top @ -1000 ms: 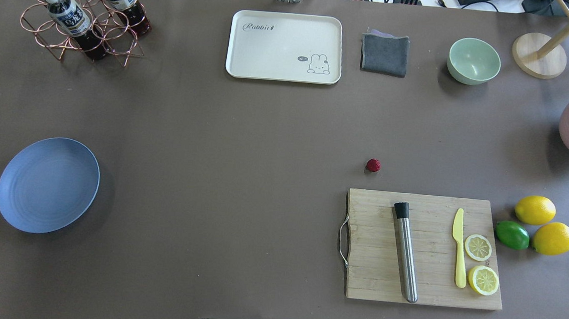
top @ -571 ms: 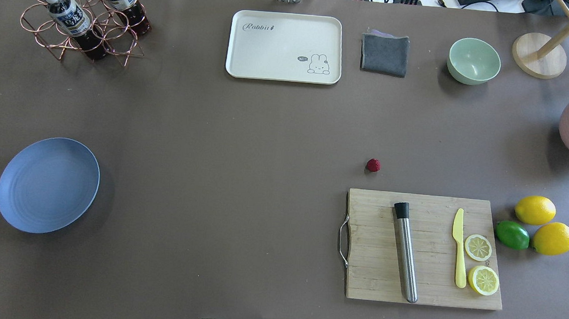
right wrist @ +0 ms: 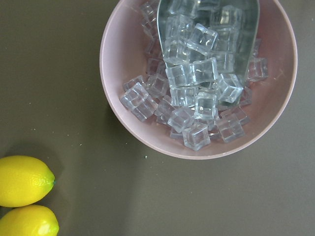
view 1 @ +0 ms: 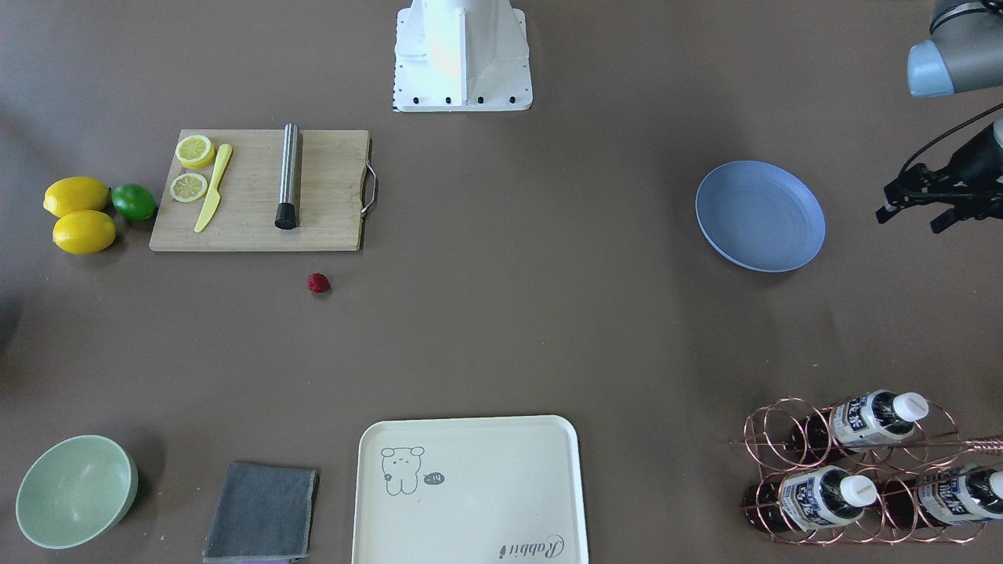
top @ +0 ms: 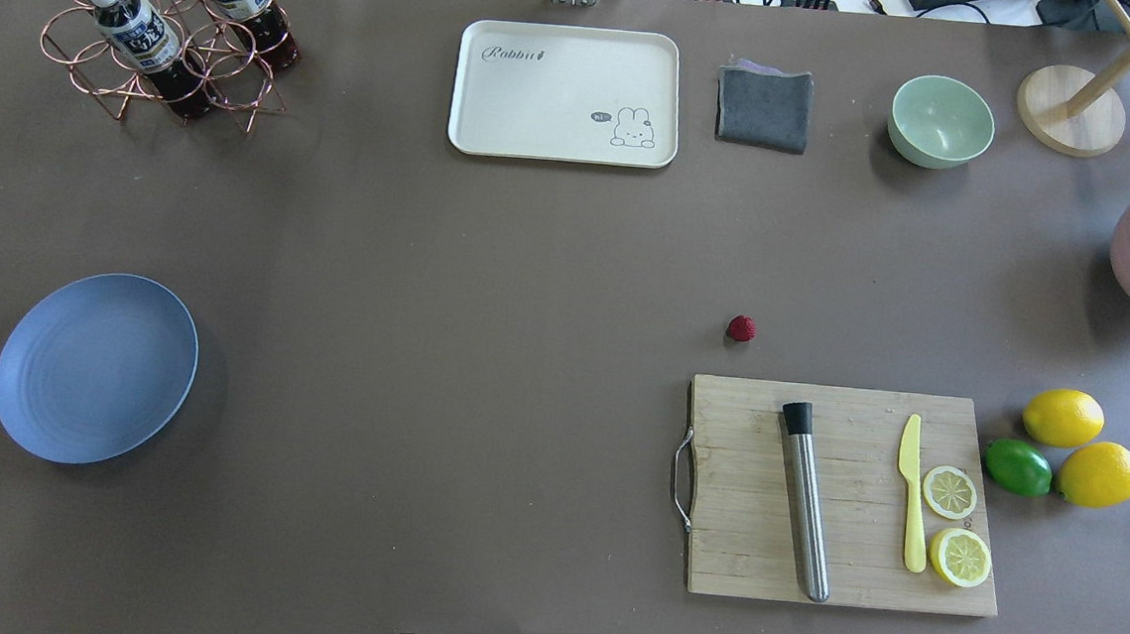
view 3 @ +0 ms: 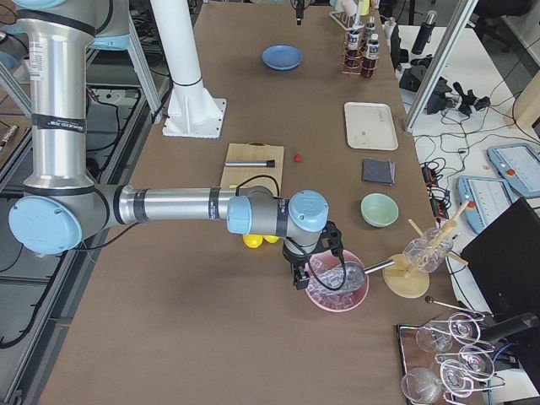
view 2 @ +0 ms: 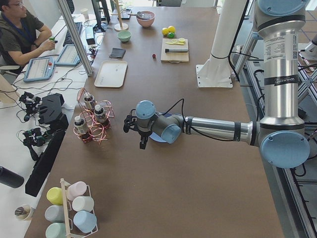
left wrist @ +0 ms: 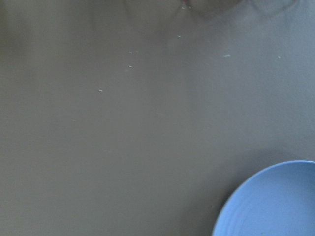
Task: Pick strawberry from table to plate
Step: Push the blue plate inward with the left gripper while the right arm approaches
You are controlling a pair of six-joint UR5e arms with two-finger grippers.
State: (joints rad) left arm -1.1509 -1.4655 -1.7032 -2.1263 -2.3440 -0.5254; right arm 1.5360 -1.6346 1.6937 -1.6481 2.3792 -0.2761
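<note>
The strawberry (top: 741, 328) is seen lying on the bare surface (top: 488, 282), just beyond the far edge of the wooden cutting board (top: 742, 489). It is close to the corner on the handle side, but apart from the board.

On the board a metal muddler (top: 807, 513), a yellow knife (top: 910, 500) and two lemon slices (top: 951, 491) are laid. Two lemons (top: 1063, 417) and a lime (top: 1017, 467) are placed just beside the board's right edge.

The plate (top: 96, 369) is found well apart from the berry, on the robot's left side of the surface. The left arm (view 2: 213, 126) is held near the plate, on its outer side. In the front-facing view the left jaws are seen spread, and nothing is pinched by them.

The right arm (view 3: 177, 205) is stretched out to the right end of the surface, above a pink bowl (right wrist: 115, 54) filled with ice cubes (right wrist: 197, 98). The right jaws are spread.
</note>
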